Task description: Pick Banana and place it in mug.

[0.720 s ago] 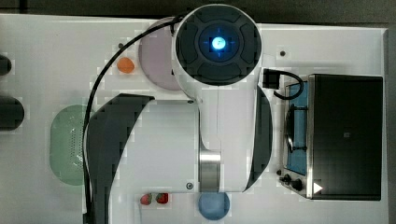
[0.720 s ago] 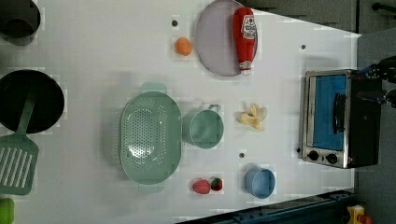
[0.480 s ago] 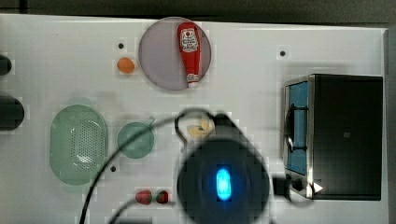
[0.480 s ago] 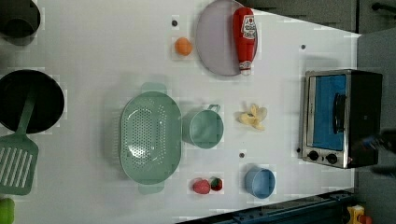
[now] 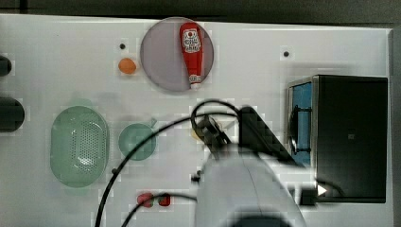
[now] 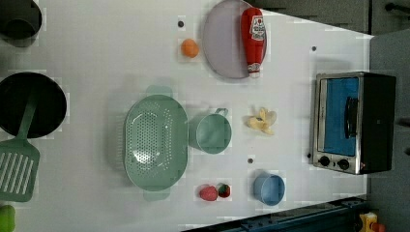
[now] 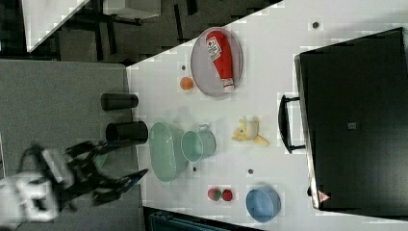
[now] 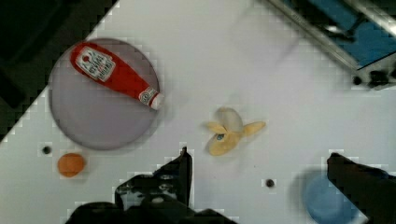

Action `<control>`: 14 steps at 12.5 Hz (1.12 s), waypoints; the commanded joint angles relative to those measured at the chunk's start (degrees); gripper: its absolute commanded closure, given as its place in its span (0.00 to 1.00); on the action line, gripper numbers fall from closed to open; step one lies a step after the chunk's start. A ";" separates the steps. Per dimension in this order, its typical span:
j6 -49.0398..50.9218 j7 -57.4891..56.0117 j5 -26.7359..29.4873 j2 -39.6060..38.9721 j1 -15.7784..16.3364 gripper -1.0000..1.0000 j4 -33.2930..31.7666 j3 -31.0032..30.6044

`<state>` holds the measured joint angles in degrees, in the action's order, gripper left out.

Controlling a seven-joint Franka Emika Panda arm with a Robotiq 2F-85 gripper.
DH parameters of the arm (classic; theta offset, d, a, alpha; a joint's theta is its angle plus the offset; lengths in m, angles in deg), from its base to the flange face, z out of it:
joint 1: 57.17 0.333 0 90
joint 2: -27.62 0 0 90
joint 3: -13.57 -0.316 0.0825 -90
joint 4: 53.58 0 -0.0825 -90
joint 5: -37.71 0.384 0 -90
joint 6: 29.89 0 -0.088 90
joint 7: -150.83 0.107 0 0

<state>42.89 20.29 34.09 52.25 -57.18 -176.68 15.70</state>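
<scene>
The banana [image 6: 262, 121] is a small pale-yellow peeled toy lying on the white table between the mug and the toaster oven. It also shows in the right view as the banana [image 7: 250, 132] and in the wrist view as the banana [image 8: 231, 131]. The teal mug [image 6: 211, 134] stands upright beside the colander, handle towards the plate; the mug [image 5: 137, 141] and mug [image 7: 195, 145] look empty. My gripper [image 8: 259, 157] is open, its black fingers [image 8: 183, 169] wide apart, high above the table near the banana, holding nothing. In the top view my arm [image 5: 246, 189] covers most of the banana.
A pale-green colander [image 6: 155, 141] sits just beside the mug. A ketchup bottle [image 6: 253, 39] lies on a lilac plate [image 6: 223, 43], with an orange [image 6: 189, 48] nearby. Strawberries [image 6: 213, 192], a blue cup [image 6: 269, 188], a toaster oven [image 6: 353, 122], a black pan [image 6: 30, 104] and a spatula [image 6: 17, 166] ring the table.
In the top view my arm has swung from over the plate down to the lower middle, over the banana. Nothing on the table has moved.
</scene>
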 commanded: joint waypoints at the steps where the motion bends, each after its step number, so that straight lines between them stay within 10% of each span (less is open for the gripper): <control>1: -10.11 -0.67 0.62 -9.17 0.15 0.00 -10.30 0.02; 14: -49.04 -0.67 1.10 -38.43 0.11 0.00 -19.74 0.38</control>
<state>-3.79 20.30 34.32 13.23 -57.03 -196.04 15.74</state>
